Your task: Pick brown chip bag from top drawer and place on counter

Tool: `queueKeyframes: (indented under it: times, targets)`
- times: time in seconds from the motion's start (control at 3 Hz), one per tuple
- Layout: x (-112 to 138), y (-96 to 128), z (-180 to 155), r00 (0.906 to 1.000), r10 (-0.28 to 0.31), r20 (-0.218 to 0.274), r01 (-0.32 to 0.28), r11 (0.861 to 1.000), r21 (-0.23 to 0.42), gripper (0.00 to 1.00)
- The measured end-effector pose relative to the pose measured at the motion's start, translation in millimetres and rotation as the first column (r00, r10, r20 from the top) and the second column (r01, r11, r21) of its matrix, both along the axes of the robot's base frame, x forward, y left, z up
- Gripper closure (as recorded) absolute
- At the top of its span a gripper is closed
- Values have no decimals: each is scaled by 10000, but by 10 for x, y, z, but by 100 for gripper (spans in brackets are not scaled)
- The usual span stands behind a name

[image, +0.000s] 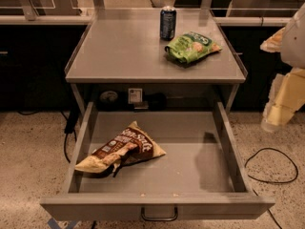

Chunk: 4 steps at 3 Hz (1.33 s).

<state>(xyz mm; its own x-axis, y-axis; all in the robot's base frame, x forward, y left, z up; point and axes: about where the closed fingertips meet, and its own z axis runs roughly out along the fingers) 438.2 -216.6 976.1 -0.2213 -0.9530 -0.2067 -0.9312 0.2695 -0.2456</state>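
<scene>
The brown chip bag [123, 150] lies crinkled on the floor of the open top drawer [190, 175], at its left side, with a tan end pointing to the front left corner. The drawer is pulled fully out, and its dark wire handle [159, 215] shows on the front. The grey counter [124, 51] stands above and behind it. My gripper [280, 109] hangs at the right edge of the view, outside the drawer's right wall and above counter height. It is far from the bag and holds nothing that I can see.
A green chip bag [192, 46] and a dark blue can [167, 23] stand on the counter's back right part. A black cable [269, 166] loops on the speckled floor to the right of the drawer. Another cable [69, 128] hangs at the left.
</scene>
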Motion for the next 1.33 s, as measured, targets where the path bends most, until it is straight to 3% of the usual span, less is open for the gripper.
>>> queueKeyframes:
  times: [0.67, 1.33]
  targets:
    - [39, 130, -226, 9994, 232, 245, -241, 9989, 396, 0]
    - [38, 546, -970, 9958, 903, -131, -873, 9847, 1507, 0]
